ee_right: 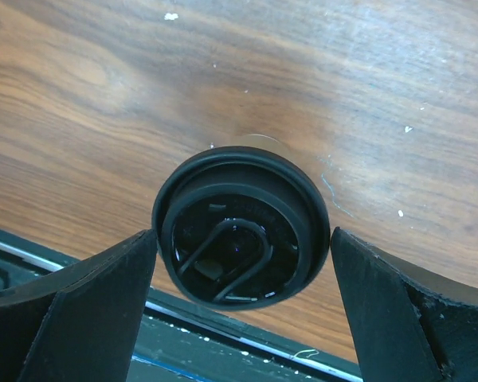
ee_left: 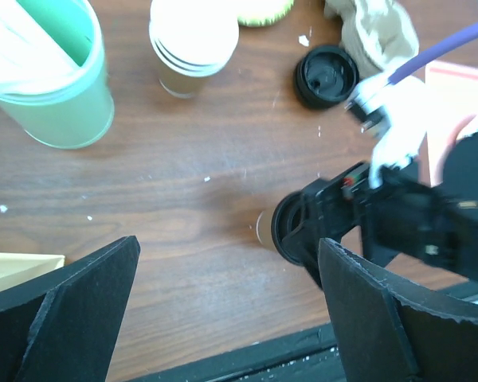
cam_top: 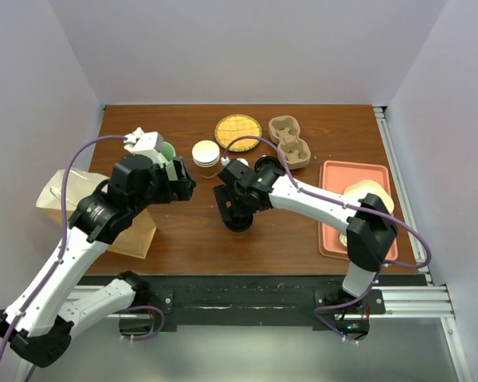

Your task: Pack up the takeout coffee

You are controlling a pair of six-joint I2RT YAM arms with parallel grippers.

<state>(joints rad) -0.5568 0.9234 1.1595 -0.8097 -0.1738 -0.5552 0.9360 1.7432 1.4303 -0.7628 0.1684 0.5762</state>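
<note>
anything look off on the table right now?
Minor only. A loose black lid lies by itself on the wood beside the cardboard carrier, and white specks are scattered across the table. The takeout coffee stands upright, lid on, no spill visible.

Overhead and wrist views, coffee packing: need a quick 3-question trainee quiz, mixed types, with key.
1. True or false: the coffee cup already sits inside the paper bag.
2. Which thing stands closest to the left hand? A: pink tray. B: green cup. C: cup carrier.
3. How many black lids show in the left wrist view?
Key:
1. False. The cup stands on the table, between the open fingers of the right hand.
2. B.
3. Two: the loose lid and the one on the cup.
</note>
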